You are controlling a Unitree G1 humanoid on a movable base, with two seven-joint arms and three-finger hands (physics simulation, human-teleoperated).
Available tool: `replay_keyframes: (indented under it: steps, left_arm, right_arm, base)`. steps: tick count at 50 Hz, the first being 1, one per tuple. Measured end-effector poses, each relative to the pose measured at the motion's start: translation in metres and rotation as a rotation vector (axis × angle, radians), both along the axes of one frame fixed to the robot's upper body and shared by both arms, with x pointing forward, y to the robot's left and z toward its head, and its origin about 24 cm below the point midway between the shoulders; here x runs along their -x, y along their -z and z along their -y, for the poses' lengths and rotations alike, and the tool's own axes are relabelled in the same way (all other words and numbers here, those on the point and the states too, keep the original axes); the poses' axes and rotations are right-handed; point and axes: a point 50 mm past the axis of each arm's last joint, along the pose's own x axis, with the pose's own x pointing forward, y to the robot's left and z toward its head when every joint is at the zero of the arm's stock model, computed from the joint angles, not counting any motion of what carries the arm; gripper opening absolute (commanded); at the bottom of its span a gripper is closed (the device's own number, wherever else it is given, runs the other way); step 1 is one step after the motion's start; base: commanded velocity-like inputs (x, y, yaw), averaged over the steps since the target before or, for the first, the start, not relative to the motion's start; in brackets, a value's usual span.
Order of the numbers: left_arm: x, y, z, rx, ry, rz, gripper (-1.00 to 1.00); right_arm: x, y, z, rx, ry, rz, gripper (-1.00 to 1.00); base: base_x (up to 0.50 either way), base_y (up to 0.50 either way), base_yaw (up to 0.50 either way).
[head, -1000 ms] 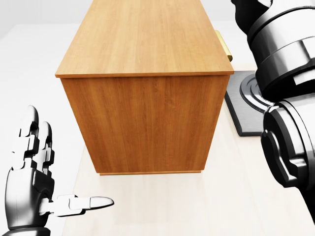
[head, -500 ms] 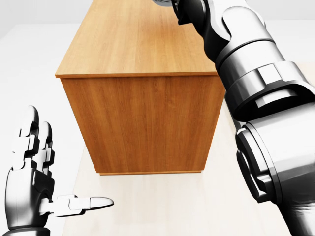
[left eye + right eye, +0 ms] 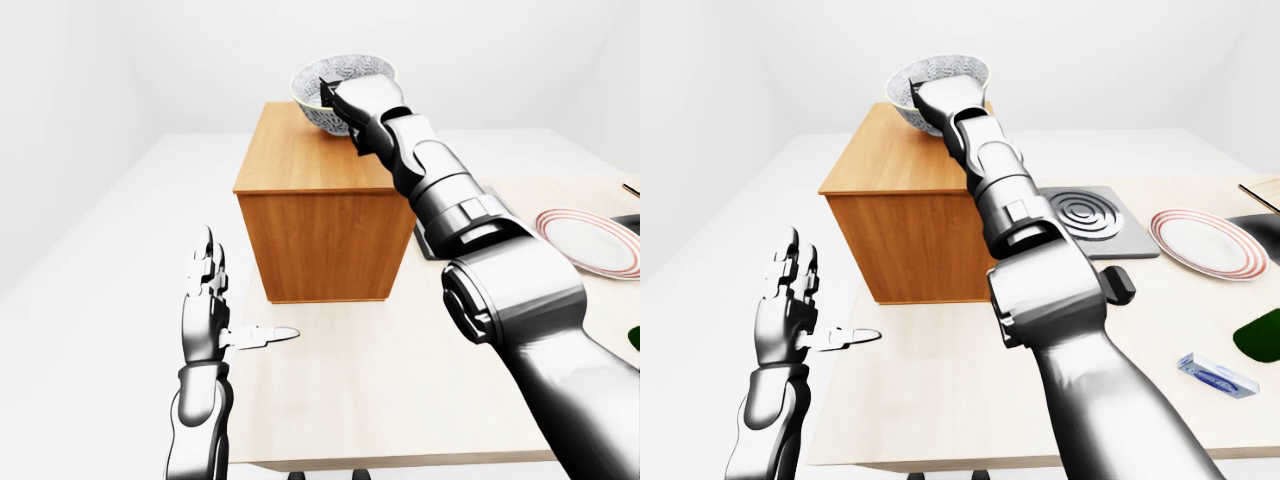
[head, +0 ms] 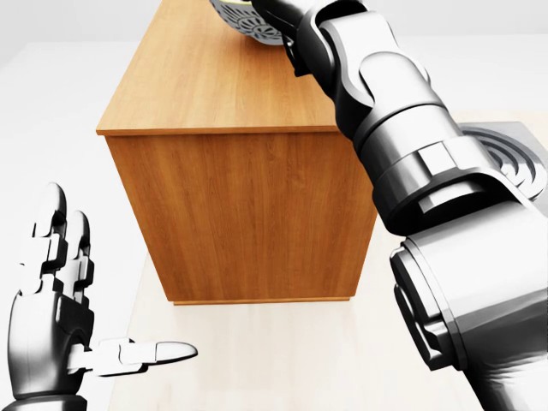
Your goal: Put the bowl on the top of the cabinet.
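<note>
left robot hand point(image 3: 208, 318): idle at the left of the left-eye view, raised over the counter point(image 3: 400, 400), fingers spread and thumb pointing right, empty, well apart from the cabinet.
cabinet point(image 3: 325, 225): wooden box standing on the counter; its flat top shows bare wood toward the viewer's side, and the bowl hangs over its far end.
bowl point(image 3: 335, 88): patterned blue-and-white bowl with a pale inside, held upright or nearly so just above the cabinet top at the top of the left-eye view; I cannot tell whether its foot touches the wood yet.
bowl handling: it looks like glazed ceramic, so I judge it stiff, fairly heavy for its size, slick under metal fingers and liable to chip if dropped; the rim on the near side is the natural place to pinch, one finger inside and the others outside.
right robot hand point(image 3: 945, 100): stretched out at the end of a long arm, clamped on the bowl's near rim and wall.
stove plate point(image 3: 1087, 213): dark ringed slab on the counter right of the cabinet.
striped plate point(image 3: 1205, 243): farther right, untouched.
change in head view: half a second ago only the right arm reached across the cabinet top; now the bowl's patterned underside shows at the top edge, the arm has swung leftward, uncovering the stove plate; the left robot hand and the cabinet have not shifted.
</note>
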Motion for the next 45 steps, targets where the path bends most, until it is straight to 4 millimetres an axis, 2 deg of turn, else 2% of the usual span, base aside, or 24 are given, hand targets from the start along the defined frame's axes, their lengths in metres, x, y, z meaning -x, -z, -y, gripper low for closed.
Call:
replay_keyframes:
  steps: [12, 13, 14, 15, 16, 19, 32, 38, 45]
  left_arm:
    - [0.001, 0.001, 0.0, -0.001, 0.003, -0.006, 1.0]
    - [0.001, 0.001, 0.0, -0.001, 0.004, -0.006, 1.0]
    - [0.0, 0.001, 0.0, -0.002, 0.004, -0.007, 1.0]
    - [0.0, 0.002, 0.0, -0.002, 0.004, -0.007, 1.0]
    - [0.0, 0.002, 0.0, -0.002, 0.005, -0.008, 1.0]
    - [0.0, 0.002, 0.001, -0.002, 0.006, -0.009, 1.0]
    - [0.001, 0.001, 0.001, -0.003, 0.008, -0.007, 1.0]
    - [0.0, 0.001, 0.001, -0.003, 0.007, -0.005, 1.0]
    - [0.0, 0.001, 0.001, -0.001, 0.005, -0.004, 1.0]
  right_arm:
    - [0.0, 0.002, 0.0, -0.004, -0.002, 0.011, -1.0]
    - [0.0, 0.002, 0.0, -0.004, -0.002, 0.012, -0.84]
    - [0.0, 0.001, 0.0, -0.009, -0.004, 0.015, -0.84]
    - [0.0, 0.0, 0.0, -0.008, -0.004, 0.022, 0.18]
    - [0.001, -0.001, 0.0, -0.008, -0.005, 0.027, 1.0]
    - [0.0, 0.003, -0.001, 0.002, -0.005, 0.023, 1.0]
    - [0.004, -0.018, -0.006, 0.005, -0.016, 0.1, 1.0]
    - [0.004, -0.021, -0.002, -0.011, -0.01, 0.091, 1.0]
    - [0.004, -0.035, 0.008, 0.003, 0.022, 0.087, 1.0]
  base:
    - [0.0, 0.0, 0.0]
    - [0.0, 0.0, 0.0]
    - [0.0, 0.0, 0.0]
    - [0.0, 0.0, 0.0]
    - [0.0, 0.0, 0.0]
    - [0.0, 0.0, 0.0]
    - [0.0, 0.0, 0.0]
    - [0.0, 0.0, 0.0]
    - [0.0, 0.0, 0.0]
